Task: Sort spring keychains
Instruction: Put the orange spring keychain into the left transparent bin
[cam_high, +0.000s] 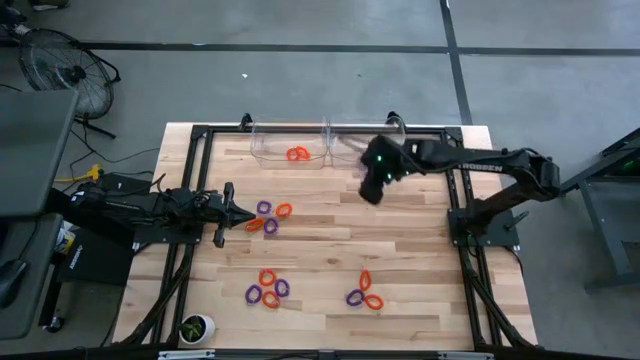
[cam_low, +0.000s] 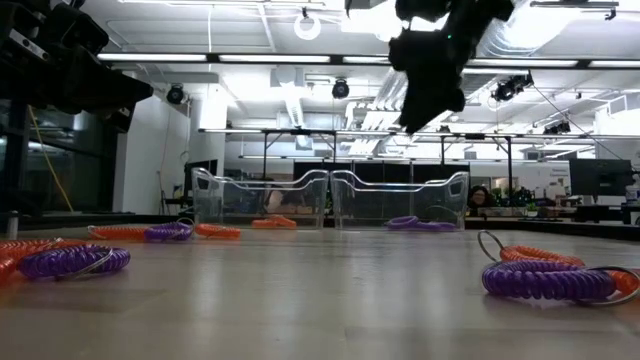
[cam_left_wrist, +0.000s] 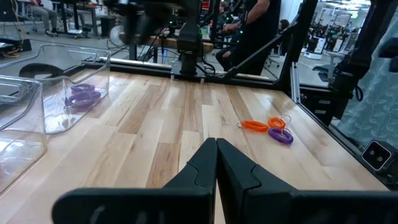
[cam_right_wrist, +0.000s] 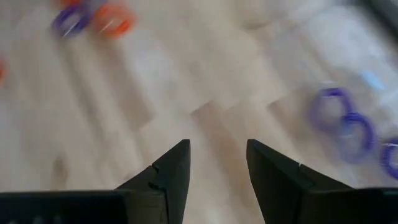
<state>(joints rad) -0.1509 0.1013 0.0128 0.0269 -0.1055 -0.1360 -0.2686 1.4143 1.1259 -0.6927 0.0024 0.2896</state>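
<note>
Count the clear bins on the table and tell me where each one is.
2. Both stand side by side at the far edge of the table: the left bin holds orange keychains, the right bin purple keychains. No further bin shows.

One camera hangs high above and looks straight down on the whole wooden table (cam_high: 330, 250), with both arms in the picture.

Another camera sits right at the table top. It looks flat across the wood to the two clear bins (cam_low: 330, 200) at the far edge and into the room behind — the same bins show in the high view.

The left wrist camera rides on the left arm. It looks past the left gripper (cam_left_wrist: 216, 163) across the table toward the right side.

The right wrist camera looks down past the right gripper (cam_right_wrist: 217, 165) at the wood, close up — purple keychains (cam_right_wrist: 348, 127) show beside it.
</note>
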